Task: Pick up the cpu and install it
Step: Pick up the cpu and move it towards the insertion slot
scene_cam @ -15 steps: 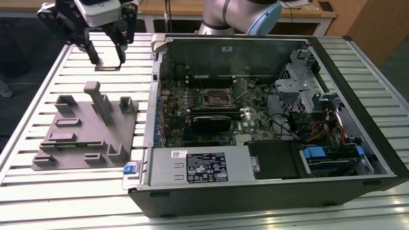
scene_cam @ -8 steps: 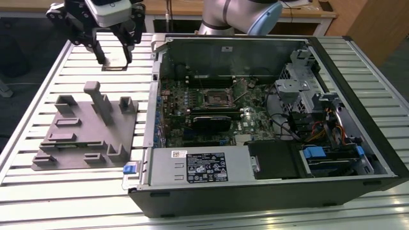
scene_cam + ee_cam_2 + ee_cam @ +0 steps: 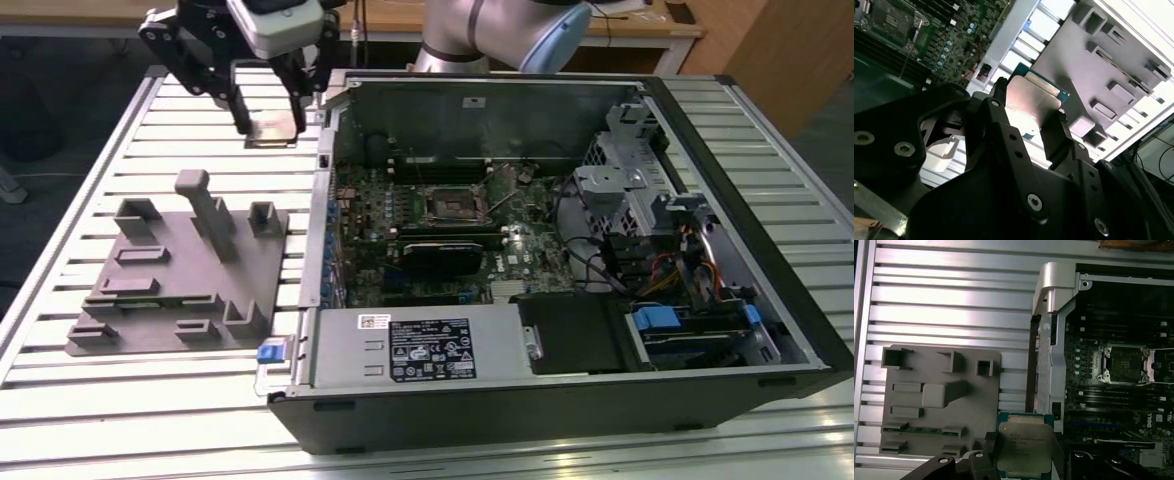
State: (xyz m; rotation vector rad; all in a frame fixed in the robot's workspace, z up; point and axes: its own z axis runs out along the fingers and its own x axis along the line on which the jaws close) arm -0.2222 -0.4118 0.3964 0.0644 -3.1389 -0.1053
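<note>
The pincer is clenched on the cpu, gripping two opposite edges, above the slatted counter near the grey tray. The open socket lies toward the exterior view's right, inside the computer case.

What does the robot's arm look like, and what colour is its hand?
The arm is a round silvery-grey tube with a pale blue cap. Its end effector is black, fixed under a white block. In the second wrist view its chunky black fingers carry shiny silver screws.
</note>
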